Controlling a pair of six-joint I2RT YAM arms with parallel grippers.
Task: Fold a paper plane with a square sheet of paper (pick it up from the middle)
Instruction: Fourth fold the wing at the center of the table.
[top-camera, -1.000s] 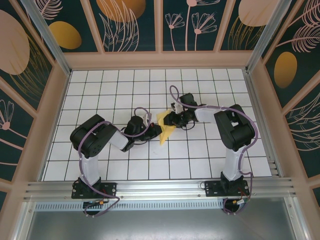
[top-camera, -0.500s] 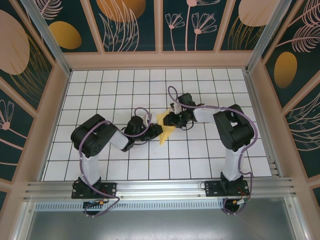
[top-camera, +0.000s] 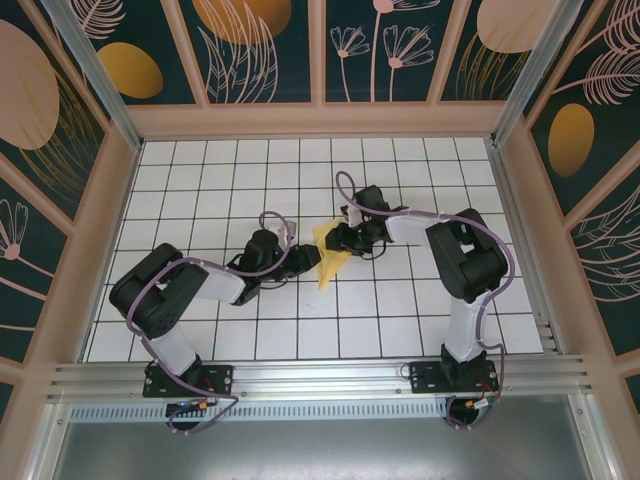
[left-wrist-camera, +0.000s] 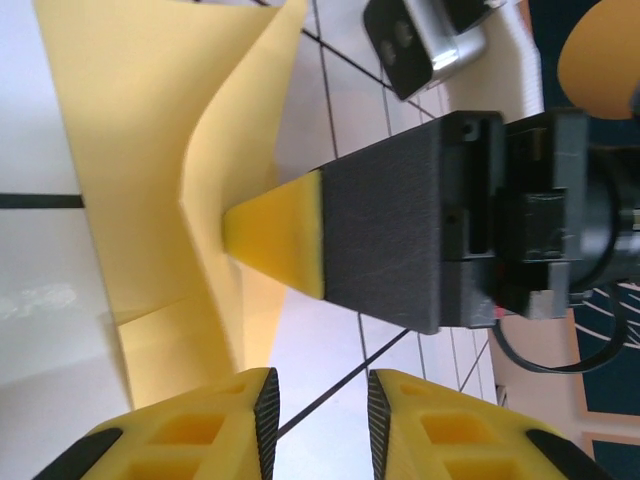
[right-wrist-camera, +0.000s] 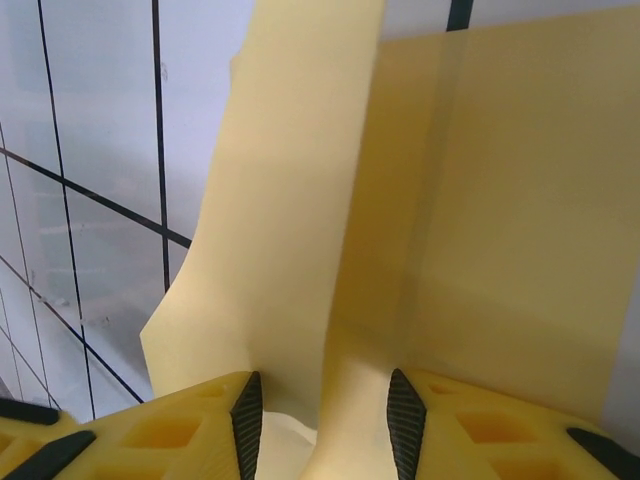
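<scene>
The square sheet of paper (top-camera: 330, 262) lies creased and partly raised near the middle of the tiled floor, pale yellow, with flaps standing up (left-wrist-camera: 150, 130). My right gripper (top-camera: 338, 240) reaches into it from the right. Its jaws (right-wrist-camera: 325, 400) stand apart, straddling an upright fold of the paper (right-wrist-camera: 480, 200). One of its yellow fingertips (left-wrist-camera: 280, 235) rests in the paper's valley in the left wrist view. My left gripper (top-camera: 303, 262) sits just left of the sheet, open (left-wrist-camera: 322, 400), with only bare floor between its pads.
White gridded floor (top-camera: 400, 320) stretches on all sides, closed in by pale wooden walls (top-camera: 320, 120). A metal rail (top-camera: 320, 375) runs along the near edge by the arm bases. The two grippers are close together at the paper.
My left gripper has opened and let go of the paper. The left arm has stretched out low, its elbow swinging left. The right gripper has hardly moved.
</scene>
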